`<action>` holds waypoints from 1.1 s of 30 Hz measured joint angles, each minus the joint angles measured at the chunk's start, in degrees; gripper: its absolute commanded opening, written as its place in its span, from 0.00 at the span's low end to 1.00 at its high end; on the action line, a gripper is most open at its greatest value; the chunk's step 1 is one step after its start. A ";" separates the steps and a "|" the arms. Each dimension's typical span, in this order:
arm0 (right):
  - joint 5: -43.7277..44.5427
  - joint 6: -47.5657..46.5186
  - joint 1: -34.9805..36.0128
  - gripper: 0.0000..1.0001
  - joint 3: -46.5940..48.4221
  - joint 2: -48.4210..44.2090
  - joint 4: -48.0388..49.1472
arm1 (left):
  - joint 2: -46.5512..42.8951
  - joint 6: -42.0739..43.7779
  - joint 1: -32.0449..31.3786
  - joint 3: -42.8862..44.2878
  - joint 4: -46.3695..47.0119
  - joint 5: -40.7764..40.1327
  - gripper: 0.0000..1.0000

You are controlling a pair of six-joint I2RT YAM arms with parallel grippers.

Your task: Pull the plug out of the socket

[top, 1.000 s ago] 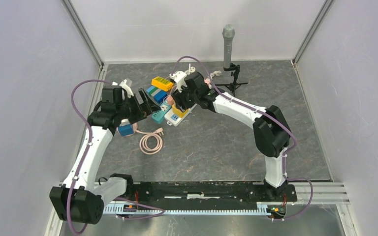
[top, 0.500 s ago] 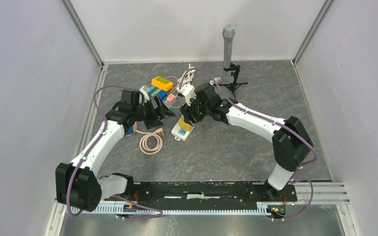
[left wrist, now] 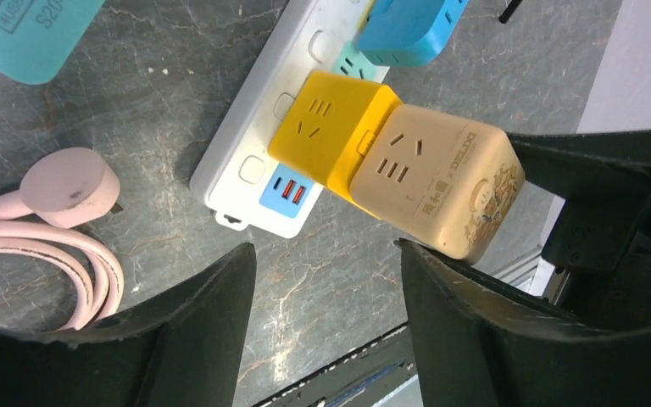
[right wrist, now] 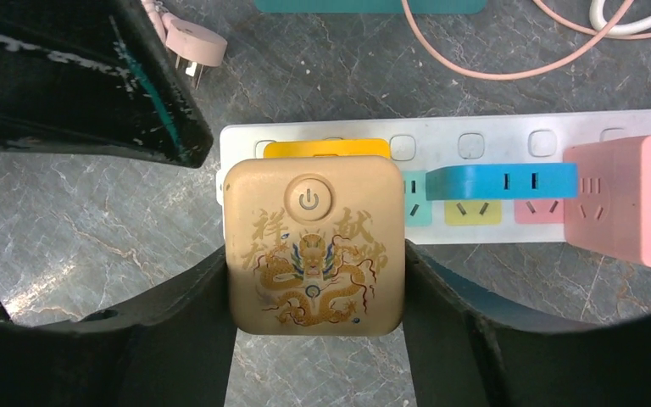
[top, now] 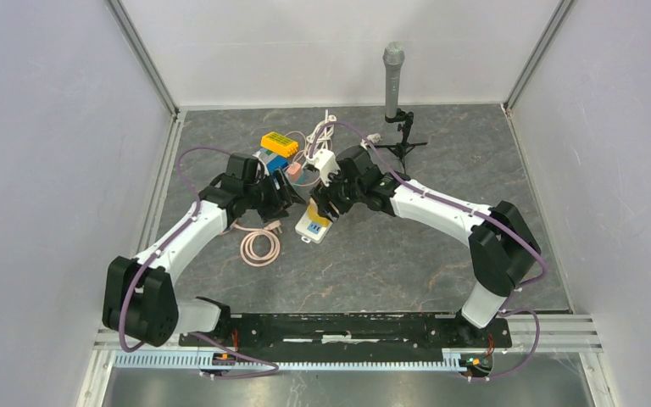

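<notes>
A beige cube plug (right wrist: 314, 246) with a dragon print and a power button sits against a yellow cube adapter (right wrist: 326, 148) on the end of a white power strip (right wrist: 492, 127). My right gripper (right wrist: 314, 284) is shut on the beige cube's two sides. In the left wrist view the beige cube (left wrist: 436, 191) still touches the yellow adapter (left wrist: 326, 136). My left gripper (left wrist: 326, 254) is open and empty, just off the strip's end (left wrist: 246, 161), close to the beige cube. Both grippers meet over the strip (top: 314, 225) in the top view.
A blue plug (right wrist: 500, 180) and a pink cube (right wrist: 627, 199) sit further along the strip. A pink plug (left wrist: 68, 186) with a coiled cable (top: 258, 246) lies to its left. A yellow box (top: 280, 142), white cable (top: 318, 136) and a microphone stand (top: 392, 76) are behind.
My left gripper has moved right, up to the strip's end. My right gripper shifted right and nearer with the strip, then held still on the beige cube.
</notes>
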 measured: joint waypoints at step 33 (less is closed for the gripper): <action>-0.22 -0.55 0.00 0.00 -0.24 0.28 2.99 | 10.32 0.74 -0.66 -3.93 16.35 4.09 0.36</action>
